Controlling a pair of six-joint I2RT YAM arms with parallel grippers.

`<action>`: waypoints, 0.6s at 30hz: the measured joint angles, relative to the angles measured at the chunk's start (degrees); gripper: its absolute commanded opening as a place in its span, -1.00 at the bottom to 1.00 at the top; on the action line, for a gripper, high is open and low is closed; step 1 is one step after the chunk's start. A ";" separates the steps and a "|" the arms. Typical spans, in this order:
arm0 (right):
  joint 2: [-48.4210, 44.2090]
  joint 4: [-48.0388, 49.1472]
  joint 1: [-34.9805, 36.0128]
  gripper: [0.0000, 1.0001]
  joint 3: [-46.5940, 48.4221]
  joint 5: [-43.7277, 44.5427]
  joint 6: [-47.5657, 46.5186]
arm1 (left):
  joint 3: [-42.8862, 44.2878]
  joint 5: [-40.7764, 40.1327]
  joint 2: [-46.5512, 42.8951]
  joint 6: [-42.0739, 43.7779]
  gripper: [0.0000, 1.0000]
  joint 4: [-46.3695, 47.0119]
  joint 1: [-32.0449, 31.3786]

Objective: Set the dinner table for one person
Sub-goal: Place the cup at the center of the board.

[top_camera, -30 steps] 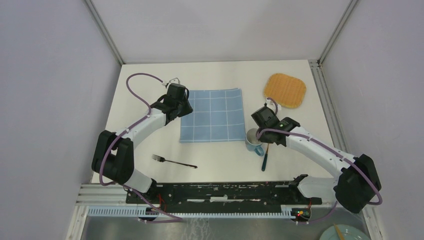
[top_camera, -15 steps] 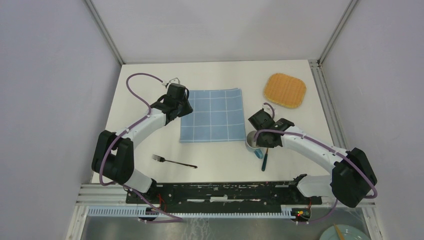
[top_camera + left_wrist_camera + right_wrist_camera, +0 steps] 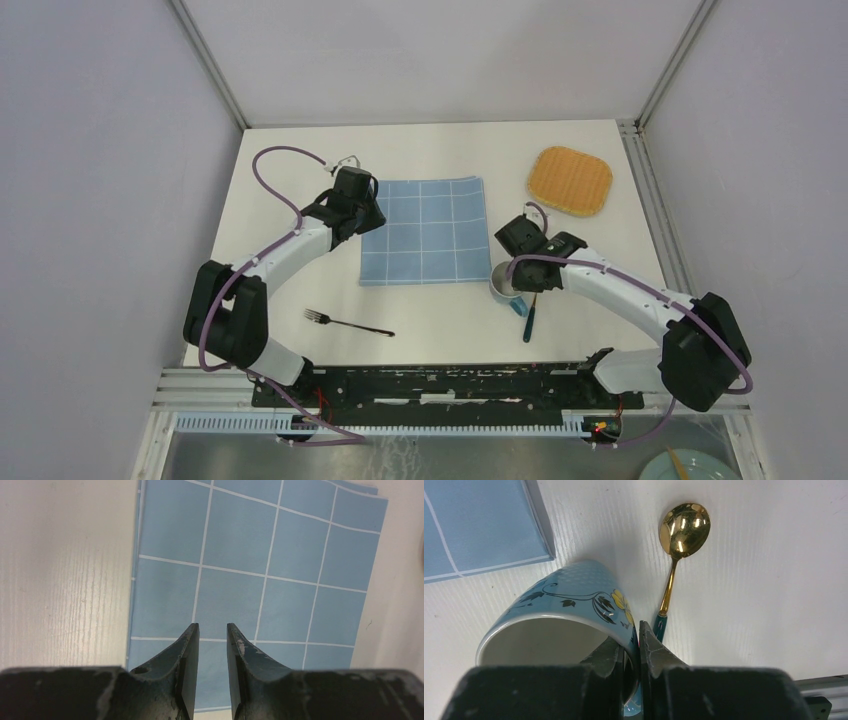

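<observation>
From above, the mug (image 3: 498, 287) on the dinner table (image 3: 300, 170) is half hidden under the right arm (image 3: 620, 290). At the left wrist, the left gripper (image 3: 212, 627) is held slightly parted and empty over the blue cloth (image 3: 250, 565). At the right wrist, the mug's wall is clamped by the right gripper (image 3: 630, 630).

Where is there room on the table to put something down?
The biggest bare patch of table is at the near edge, between the fork and the spoon, just nearer than the cloth. Another strip runs along the far edge, beyond the cloth, left of the mat. It's crowded where the right hand pinches the mug beside the spoon.
</observation>
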 measured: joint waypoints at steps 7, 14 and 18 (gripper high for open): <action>0.09 -4.33 0.00 -1.00 4.24 -0.02 -0.13 | 0.00 0.04 0.00 0.00 -0.33 0.00 0.00; -2.19 -8.94 0.00 -1.00 8.52 -0.26 0.26 | 0.00 0.07 0.00 0.00 -0.33 0.00 0.00; -3.21 -11.98 0.00 -1.00 8.52 -1.20 1.01 | 0.00 0.17 0.00 0.00 -0.33 0.00 0.00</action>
